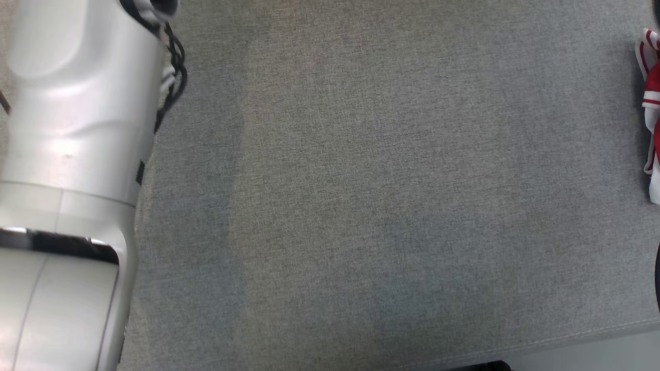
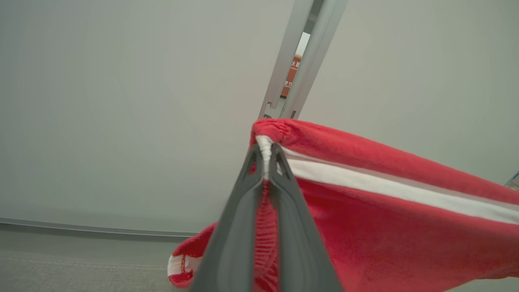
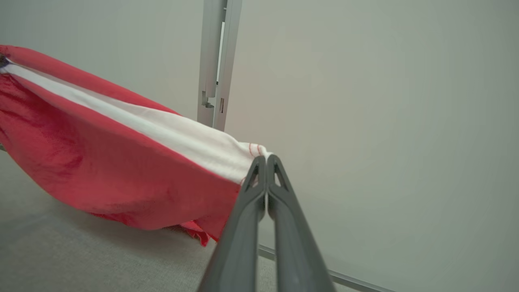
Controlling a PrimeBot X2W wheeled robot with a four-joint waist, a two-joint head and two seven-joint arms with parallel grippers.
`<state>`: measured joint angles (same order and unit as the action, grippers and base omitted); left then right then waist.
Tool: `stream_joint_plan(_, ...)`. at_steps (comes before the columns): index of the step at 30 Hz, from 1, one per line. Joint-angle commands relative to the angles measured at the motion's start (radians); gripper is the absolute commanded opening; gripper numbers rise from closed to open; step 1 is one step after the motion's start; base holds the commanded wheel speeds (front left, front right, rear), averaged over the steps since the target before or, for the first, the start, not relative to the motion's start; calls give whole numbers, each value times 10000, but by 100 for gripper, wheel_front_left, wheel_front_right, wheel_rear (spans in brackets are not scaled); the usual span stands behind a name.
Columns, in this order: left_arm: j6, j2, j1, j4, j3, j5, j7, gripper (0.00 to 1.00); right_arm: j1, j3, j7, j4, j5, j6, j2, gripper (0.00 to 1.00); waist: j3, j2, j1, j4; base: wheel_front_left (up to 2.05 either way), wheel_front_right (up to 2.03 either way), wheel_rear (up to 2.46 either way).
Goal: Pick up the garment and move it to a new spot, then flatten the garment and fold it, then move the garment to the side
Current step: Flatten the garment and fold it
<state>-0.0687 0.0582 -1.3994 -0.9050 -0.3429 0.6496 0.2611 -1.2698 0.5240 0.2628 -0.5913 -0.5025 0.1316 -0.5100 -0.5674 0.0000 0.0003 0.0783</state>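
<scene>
Looking down, head view: the left arm's pale forearm (image 1: 67,154) stands at the left; a grey cloth-covered surface (image 1: 361,206) spreads across the middle; another red-and-white garment (image 1: 650,103), not the held one, shows at the right edge.
Left wrist view: the left claw (image 2: 265,160) is clamped on the garment's gathered edge, right at its white stripe. The cloth runs off taut to the right, in front of a pale wall (image 2: 101,101) and a metal post (image 2: 300,61). A striped cuff hangs low, near the grey surface.
Right wrist view: the right claw (image 3: 265,162) is pinched together on the white band at the garment's other end. Red cloth sags between the two grips, above the surface; whether its lowest fold touches cannot be told.
Done: the pick-up, judging by both grips.
Left: setting down at the new spot, flattening, folding, moving aside.
</scene>
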Motion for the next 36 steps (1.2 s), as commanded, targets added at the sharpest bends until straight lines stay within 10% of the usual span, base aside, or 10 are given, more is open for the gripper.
stream_joint_plan(1, 112, 36, 316, 73, 41, -187, 50, 0, 236, 8, 27, -41, -84, -17, 4, 0, 90, 0, -3, -72, 0, 0, 0)
stream_joint_plan(18, 1656, 44, 6338, 1001, 81, -1461, 46, 0, 4665, 2503, 29, 582, -1257, -17, -819, 0, 2934, 0, -3, -735, 0, 0, 0)
stream_joint_plan(36, 1984, 1263, 10527, 2776, -1662, -2266, 47, 0, 6274, 6502, -225, 629, -3877, -17, -2024, 0, 5763, 0, -3, -1111, 0, 0, 0)
